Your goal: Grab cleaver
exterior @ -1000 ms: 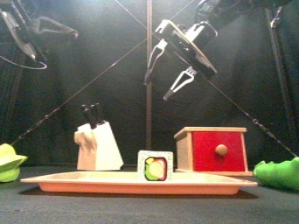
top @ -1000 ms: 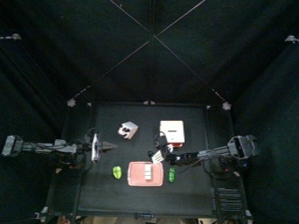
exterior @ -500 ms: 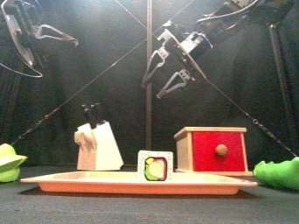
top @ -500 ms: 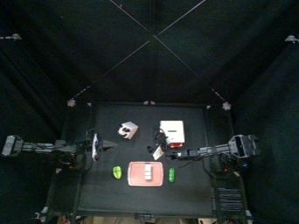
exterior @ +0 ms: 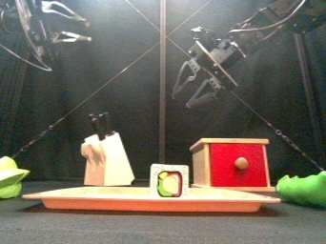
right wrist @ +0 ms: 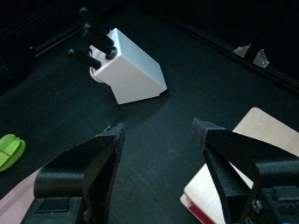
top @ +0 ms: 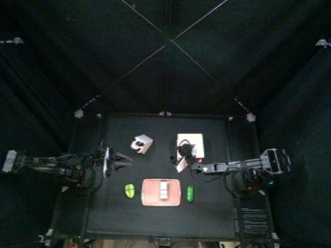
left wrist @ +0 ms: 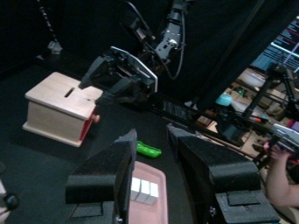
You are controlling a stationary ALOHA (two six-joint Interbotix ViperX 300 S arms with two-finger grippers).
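A white knife block (exterior: 107, 159) stands at the table's left-middle, also in the top view (top: 139, 144) and the right wrist view (right wrist: 131, 68). Black handles (exterior: 98, 122) stick out of its top; which one is the cleaver I cannot tell. My right gripper (exterior: 201, 86) hangs open high above the table, right of the block, with nothing between its jaws (right wrist: 158, 144). My left gripper (exterior: 57, 24) is raised at the far left, open and empty (left wrist: 152, 153). Neither gripper touches the block.
A wooden box with a red front (exterior: 232, 162) stands right of the block. A pink tray (exterior: 76, 197) at the front carries a small sushi-like block (exterior: 170, 180). Green toys lie at the front left (exterior: 10, 176) and right (exterior: 303, 188).
My left gripper has gone from shut to open and risen a little. The right arm has swung back and up over the wooden box, its gripper pointing mostly sideways, tilted a little down.
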